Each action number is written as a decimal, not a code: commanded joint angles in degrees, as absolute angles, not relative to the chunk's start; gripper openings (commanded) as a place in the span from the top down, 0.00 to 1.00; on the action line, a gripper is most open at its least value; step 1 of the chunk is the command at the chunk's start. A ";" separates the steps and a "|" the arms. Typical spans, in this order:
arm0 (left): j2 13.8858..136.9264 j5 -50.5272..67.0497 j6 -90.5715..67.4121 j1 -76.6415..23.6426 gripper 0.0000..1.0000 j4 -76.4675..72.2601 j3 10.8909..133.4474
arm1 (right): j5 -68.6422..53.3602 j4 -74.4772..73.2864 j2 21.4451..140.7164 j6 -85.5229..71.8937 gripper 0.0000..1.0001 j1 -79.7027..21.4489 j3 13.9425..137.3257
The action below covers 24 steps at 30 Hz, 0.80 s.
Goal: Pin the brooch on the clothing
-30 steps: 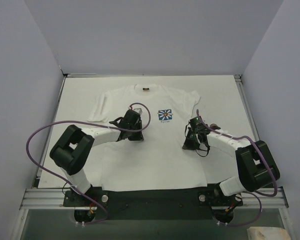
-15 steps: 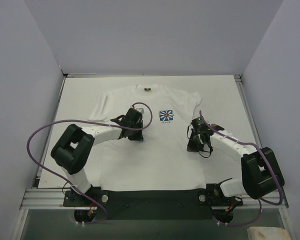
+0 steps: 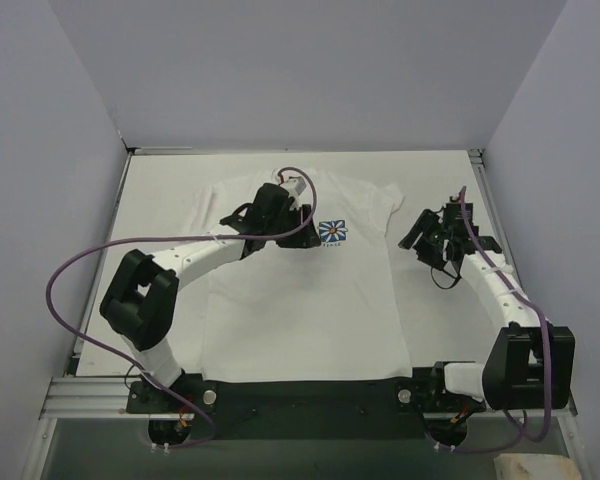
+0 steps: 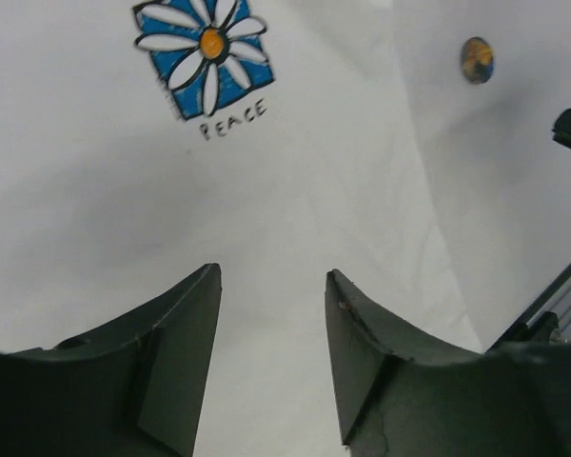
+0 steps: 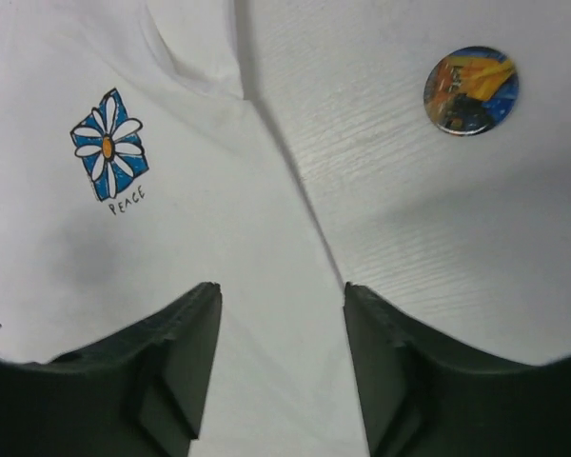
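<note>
Now seeing white T-shirt (image 3: pixel 300 310) spread flat on tabletop (image 3: pixel 450 340), collar at 12 o'clock, hem at 6 in top view. Noting small blue daisy print (image 3: pixel 331 232) with "PEACE" under it on chest, roughly 1 o'clock of shirt centre.

Marking left end effector (image 4: pixel 271 286) as released: fingers apart in left wrist view, only white cloth between, nothing gripped. Placing it in top view over upper chest, just at 9 o'clock of print. Catching print at 11 o'clock in that wrist view.

Marking right end effector (image 5: pixel 281 295) as released too: fingers apart, nothing held, shirt's side edge running up between them in right wrist view. Placing it in top view past sleeve, at 3 o'clock of print, over tabletop. Neither one touches surface below.

Finding brooch (image 5: pixel 471 90) at 1 o'clock in right wrist view: small round disc, orange-brown with some blue, flat on bare tabletop, near shirt edge but apart from it, at 3 o'clock of print. Seeing it again at 1 o'clock in left wrist view, beyond shirt's edge. Not pinned to shirt, not touched by either end effector. Cannot make it out in top view.
</note>
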<state>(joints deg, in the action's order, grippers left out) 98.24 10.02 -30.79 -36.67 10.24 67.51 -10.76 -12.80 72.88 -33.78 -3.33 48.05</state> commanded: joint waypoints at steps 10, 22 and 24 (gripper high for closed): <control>109.42 22.06 -37.61 -39.29 0.20 -3.42 82.79 | -20.48 -4.84 66.18 -32.61 0.14 10.63 41.49; 119.87 21.27 -35.77 -42.18 0.21 7.01 97.36 | -10.64 -5.54 84.10 -33.66 0.23 13.97 50.70; 122.42 21.97 -35.51 -43.06 0.22 8.60 99.66 | -10.20 -6.06 87.70 -33.92 0.23 14.06 52.20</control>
<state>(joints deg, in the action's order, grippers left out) 118.54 20.84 -36.88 -41.17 4.21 93.12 -13.47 -5.58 83.55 -33.80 13.85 47.66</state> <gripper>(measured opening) 0.785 0.774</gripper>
